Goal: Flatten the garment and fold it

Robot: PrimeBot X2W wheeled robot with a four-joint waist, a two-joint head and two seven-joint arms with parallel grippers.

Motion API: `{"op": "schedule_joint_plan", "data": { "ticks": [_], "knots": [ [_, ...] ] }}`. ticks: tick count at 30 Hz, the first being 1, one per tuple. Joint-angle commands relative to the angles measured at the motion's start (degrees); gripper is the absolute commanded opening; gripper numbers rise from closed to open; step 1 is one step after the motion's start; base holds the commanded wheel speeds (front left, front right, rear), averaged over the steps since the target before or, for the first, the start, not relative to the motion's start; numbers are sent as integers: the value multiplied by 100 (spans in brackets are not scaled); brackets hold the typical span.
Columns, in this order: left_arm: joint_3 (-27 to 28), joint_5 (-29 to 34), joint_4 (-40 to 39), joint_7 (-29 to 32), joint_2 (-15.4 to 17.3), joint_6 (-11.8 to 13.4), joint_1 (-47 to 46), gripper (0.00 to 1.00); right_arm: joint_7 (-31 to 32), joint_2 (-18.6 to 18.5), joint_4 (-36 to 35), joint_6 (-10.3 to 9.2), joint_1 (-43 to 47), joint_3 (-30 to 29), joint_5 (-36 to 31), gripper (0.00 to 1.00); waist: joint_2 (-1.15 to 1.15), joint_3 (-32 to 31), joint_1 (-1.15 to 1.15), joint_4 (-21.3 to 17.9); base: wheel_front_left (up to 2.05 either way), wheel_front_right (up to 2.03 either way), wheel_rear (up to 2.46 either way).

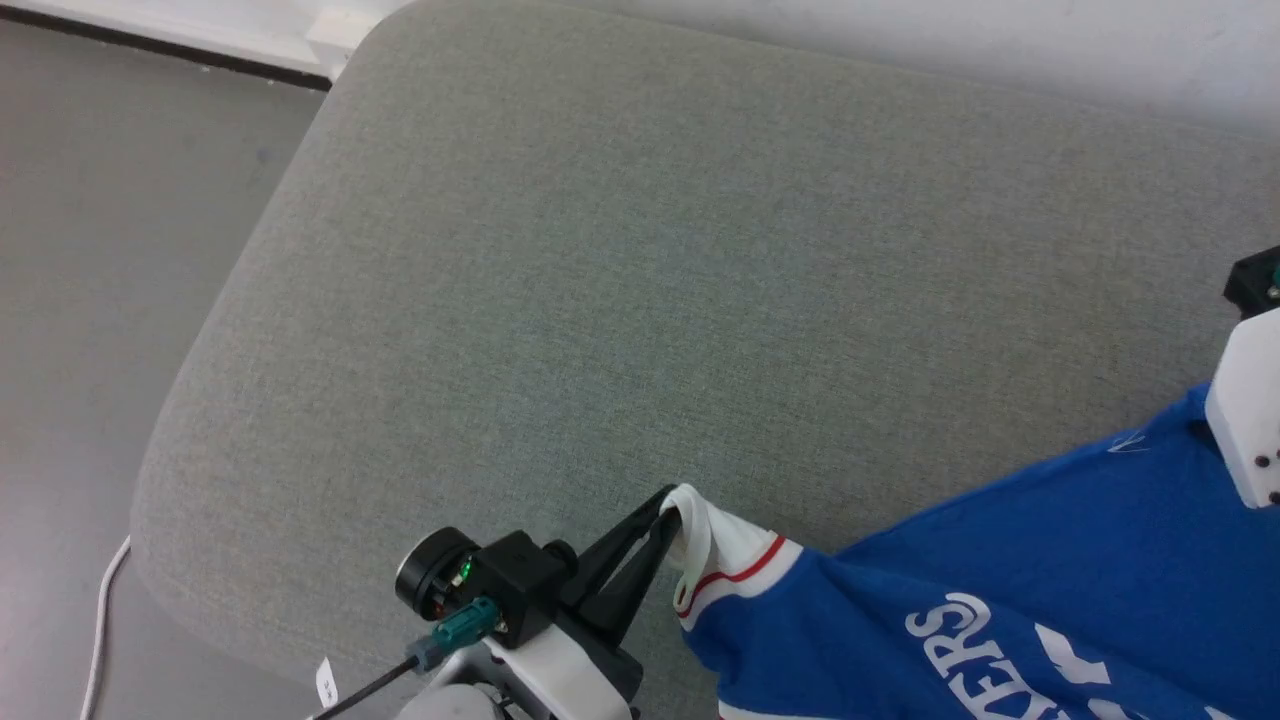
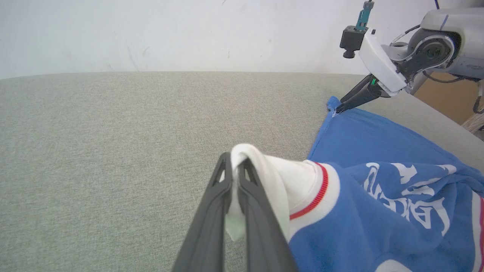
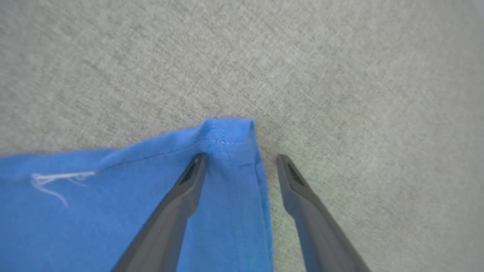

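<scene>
Left gripper (image 2: 235, 160): fingers pressed together, pinching a bunched fold of the white armhole trim (image 2: 295, 177) of the garment (image 1: 1000, 570); white cloth wraps over the tips and a small tuft shows between the two fingers lower down. Armhole trim with a thin red stripe lies just behind the pinch, then the royal-blue body with white lettering, wrinkled and partly folded on itself. From the pinch the garment runs toward the robot's right, lying over the near right part of a grey fabric cushion (image 1: 600, 250). Right gripper (image 3: 242, 160): fingers spread, nothing between them gripped; they straddle the blue hem corner (image 3: 230, 132), one finger over the cloth, the other over bare cushion just beside the side edge. Cannot tell whether the tips touch the fabric. A loose white thread (image 3: 56, 181) lies on the blue near that hem. The rest of the cushion, toward its far and left sides, is bare. Beyond its rounded left edge: grey floor (image 1: 80, 250) with a white cable (image 1: 100, 620). Pale wall (image 2: 151, 34) behind the cushion.
</scene>
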Motion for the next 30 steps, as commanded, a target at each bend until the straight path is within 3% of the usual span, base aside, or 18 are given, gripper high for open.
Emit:
{"op": "schedule_joint_plan", "data": {
  "ticks": [1, 2, 3, 4, 7, 13, 20, 30],
  "knots": [
    [-8, 51, 60, -52, -22, -62, -158, 0, 74, 105, 113, -11, 125, 202, 326, 100, 0, 132, 0, 104, 0, 0, 0],
    [-9, 53, 85, -57, -22, -75, -169, 0, 88, 104, 125, -11, 147, 269, 445, 100, 0, 146, 0, 107, 0, 0, 0],
    [-6, 53, 110, -63, -21, -86, -179, 0, 111, 67, 131, -11, 168, 369, 509, 27, 0, 161, 0, 106, 0, 0, 0],
    [-4, 54, 136, -68, -19, -97, -190, 0, 113, 14, 124, -11, 180, 482, 545, 0, 0, 172, 0, 102, 0, 0, 0],
    [9, 47, 217, -80, -7, -128, -222, 0, -109, -90, 150, -11, 130, 606, 670, 0, 0, 163, 0, 65, 0, 0, 0],
    [70, 25, 370, -34, 202, -224, -330, 0, -1234, -43, 321, -11, -253, 435, 691, 0, 0, -160, 0, -166, 0, 0, 0],
    [357, 70, 182, 137, 726, -271, -714, 0, -2269, -93, 147, -11, -630, 184, 808, 0, 0, -824, 0, -616, 0, 0, 0],
    [930, -65, -294, 498, 1426, -234, -1267, 0, -3019, -198, -674, -11, -768, -241, 1141, 0, 0, -1622, 0, -1217, 0, 0, 0]
  ]
}}
